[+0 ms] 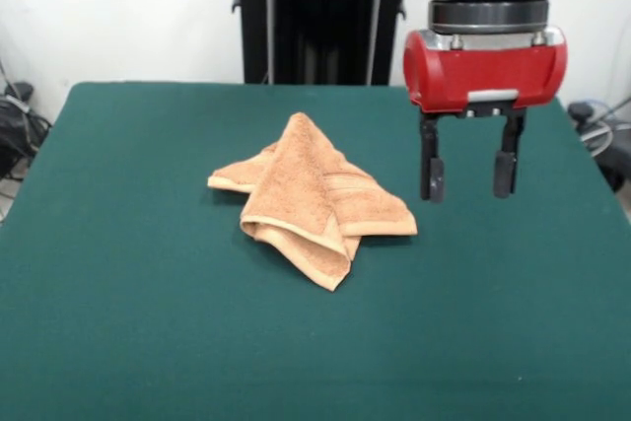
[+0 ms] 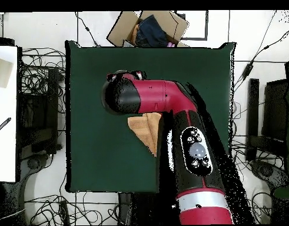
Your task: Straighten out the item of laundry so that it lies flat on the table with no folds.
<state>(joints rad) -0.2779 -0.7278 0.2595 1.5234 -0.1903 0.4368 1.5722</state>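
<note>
- towel (image 1: 314, 196) near middle of the green table (image 1: 118, 273), crumpled, not flat
- front view: folded into a rough tent, peak at 12 o'clock of the heap, layered corner hanging down at 6 o'clock, one flap sticking out at 9 o'clock, another at 3 o'clock
- woven band visible on the 3 o'clock flap; hemmed edges show along the lower folds
- gripper (image 1: 469, 176) at 3 o'clock of the towel in front view, clear of it, not touching cloth
- jaws apart, nothing between them, both dark fingers (image 1: 432, 177) pointing down at a slant
- fingertips look to be off the table surface, can't tell how high
- red gripper body above fingers, black wrist cylinder on top
- overhead view: red and black arm (image 2: 193, 150) covers most of the towel (image 2: 145, 127); only a tan patch shows under the arm's edge
- overhead: cardboard box (image 2: 148, 26) off the table edge at 12 o'clock, cables on the floor around the table (image 2: 99, 165)
</note>
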